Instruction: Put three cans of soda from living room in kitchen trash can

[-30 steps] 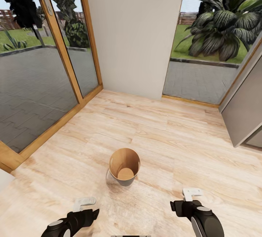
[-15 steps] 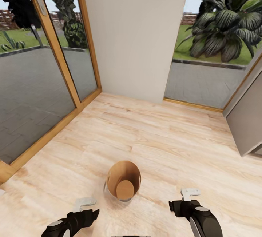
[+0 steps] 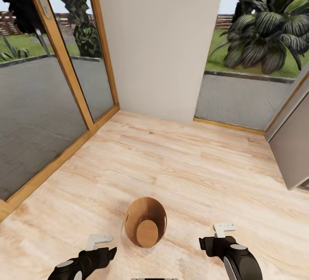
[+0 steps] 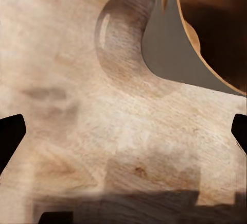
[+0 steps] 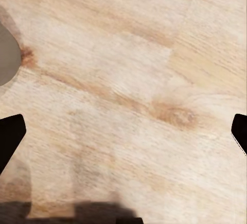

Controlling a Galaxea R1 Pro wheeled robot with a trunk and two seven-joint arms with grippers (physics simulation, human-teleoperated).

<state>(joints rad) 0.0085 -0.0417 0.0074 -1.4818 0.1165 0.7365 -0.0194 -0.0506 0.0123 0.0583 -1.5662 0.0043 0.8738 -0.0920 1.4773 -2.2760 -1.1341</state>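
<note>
The tash can (image 3: 146, 222) stands on the pale wood floor just in front of me, between my two arms; its tan inside holds nothing that I can see. My left gripper (image 3: 99, 241) hangs low beside it on the left, open and empty. In the left wrist view the can's dark grey wall (image 4: 175, 54) is close ahead of the spread fingers (image 4: 10, 136). My right gripper (image 3: 224, 228) hovers to the right of the can, open and empty, with a sliver of the can (image 5: 7, 54) at the edge of its view. The cans of soda are out of view.
Wood-framed glass doors (image 3: 64, 61) run along the left. A white wall section (image 3: 159, 39) rises straight ahead, with a window (image 3: 249, 69) beside it. A grey cabinet side (image 3: 294, 142) juts in at the right. Bare floor (image 3: 184, 164) lies beyond the can.
The whole picture has shifted: the camera has come closer, so the can sits lower and nearer in the head view. Both grippers hold the same pose.
</note>
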